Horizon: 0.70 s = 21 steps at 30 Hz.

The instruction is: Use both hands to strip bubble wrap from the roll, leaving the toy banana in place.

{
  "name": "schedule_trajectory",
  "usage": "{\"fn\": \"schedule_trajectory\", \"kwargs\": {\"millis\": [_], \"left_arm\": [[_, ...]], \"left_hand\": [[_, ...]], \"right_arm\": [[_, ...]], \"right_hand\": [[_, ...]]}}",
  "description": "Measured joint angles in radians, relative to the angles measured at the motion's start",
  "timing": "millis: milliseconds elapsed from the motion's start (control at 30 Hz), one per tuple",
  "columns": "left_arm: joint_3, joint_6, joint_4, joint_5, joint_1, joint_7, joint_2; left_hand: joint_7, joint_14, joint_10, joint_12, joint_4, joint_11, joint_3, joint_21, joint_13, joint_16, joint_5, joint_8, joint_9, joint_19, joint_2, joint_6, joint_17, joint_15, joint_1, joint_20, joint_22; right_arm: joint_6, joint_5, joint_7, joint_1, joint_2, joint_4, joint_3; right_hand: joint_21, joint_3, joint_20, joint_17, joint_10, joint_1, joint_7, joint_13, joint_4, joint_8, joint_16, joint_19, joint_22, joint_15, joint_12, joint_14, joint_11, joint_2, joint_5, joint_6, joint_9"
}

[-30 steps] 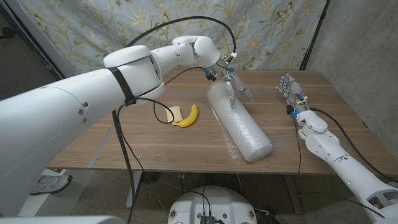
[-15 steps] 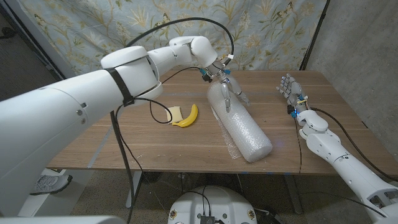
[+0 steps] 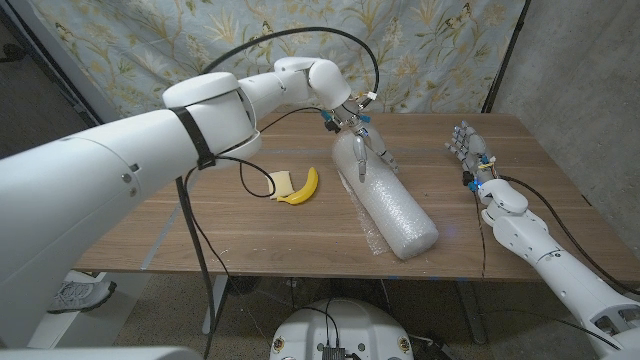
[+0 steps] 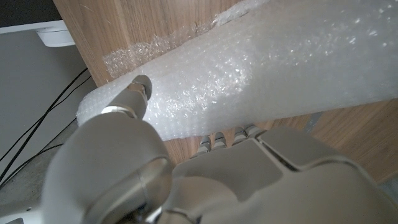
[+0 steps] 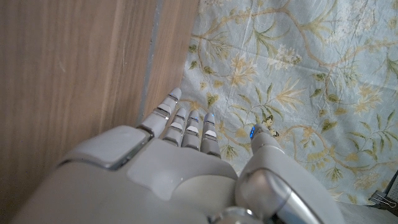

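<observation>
Left hand (image 3: 366, 140) around bubble wrap roll (image 3: 388, 200)

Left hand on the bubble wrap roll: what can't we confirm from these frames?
- Grip: in the head view the left hand sits on the far end of the bubble wrap roll; it is open, not clamped.
- Left wrist view: the hand's own back hides most finger contact.
- Loose edge of wrap: it shows along the roll's left side in the head view.

Glossy white rounded arm shells are seen, the left arm (image 3: 150, 140) banded in black, with black cables looped alongside; silver-grey segmented fingers (image 5: 186, 124) are shown.
</observation>
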Motion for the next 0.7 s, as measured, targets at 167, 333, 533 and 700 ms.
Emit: {"fn": "schedule_trajectory", "kwargs": {"millis": [167, 333, 533, 700], "left_arm": [[0.039, -0.009, 0.002, 0.033, -0.014, 0.051, -0.009], [0.072, -0.019, 0.004, 0.081, -0.027, 0.14, -0.019], [0.112, -0.023, 0.007, 0.115, -0.042, 0.21, -0.035], [0.128, -0.019, 0.008, 0.125, -0.049, 0.239, -0.049]], "left_hand": [[0.0, 0.0, 0.0, 0.0, 0.002, 0.0, -0.001, 0.0, 0.0, 0.0, 0.0, 0.0, 0.005, 0.0, 0.0, 0.0, 0.0, 0.0, 0.0, 0.0, 0.0], [0.0, 0.0, 0.0, 0.0, 0.003, 0.0, -0.003, 0.0, 0.0, 0.0, -0.004, 0.0, 0.005, 0.0, 0.0, 0.0, 0.0, 0.0, 0.0, 0.0, 0.0], [-0.004, 0.0, 0.0, 0.0, 0.007, 0.0, -0.007, 0.0, 0.0, 0.0, -0.004, 0.0, 0.005, 0.0, 0.0, 0.004, 0.0, 0.0, 0.0, 0.0, 0.0], [-0.004, 0.0, 0.0, 0.0, 0.007, 0.0, -0.007, 0.0, 0.0, 0.0, -0.004, 0.0, 0.005, 0.0, 0.0, 0.004, 0.0, 0.0, 0.0, 0.0, 0.0]], "right_arm": [[0.005, 0.008, -0.001, -0.006, 0.0, 0.0, 0.005], [0.009, 0.014, -0.002, -0.019, 0.0, 0.0, 0.014], [0.012, 0.019, -0.004, -0.027, -0.003, -0.001, 0.022], [0.013, 0.023, -0.007, -0.035, -0.007, -0.004, 0.029]], "right_hand": [[0.0, 0.0, 0.0, 0.0, 0.0, -0.004, 0.004, 0.0, 0.0, 0.0, 0.0, 0.0, 0.0, 0.0, 0.0, 0.0, 0.0, 0.004, 0.0, -0.004, 0.0], [0.0, 0.0, 0.0, 0.0, 0.0, -0.004, 0.0, 0.0, 0.0, 0.0, 0.007, 0.0, 0.0, 0.0, 0.0, 0.0, 0.0, 0.004, 0.0, -0.011, 0.0], [0.0, 0.0, 0.0, 0.0, 0.0, -0.004, 0.0, 0.0, 0.0, 0.0, 0.007, 0.0, 0.0, 0.0, 0.0, 0.0, 0.0, 0.004, 0.0, -0.011, 0.0], [0.0, 0.0, 0.0, 0.0, 0.0, -0.004, 0.0, 0.0, 0.0, 0.0, 0.007, 0.0, 0.0, 0.0, 0.0, 0.0, 0.0, 0.004, 0.0, -0.011, 0.0]]}}
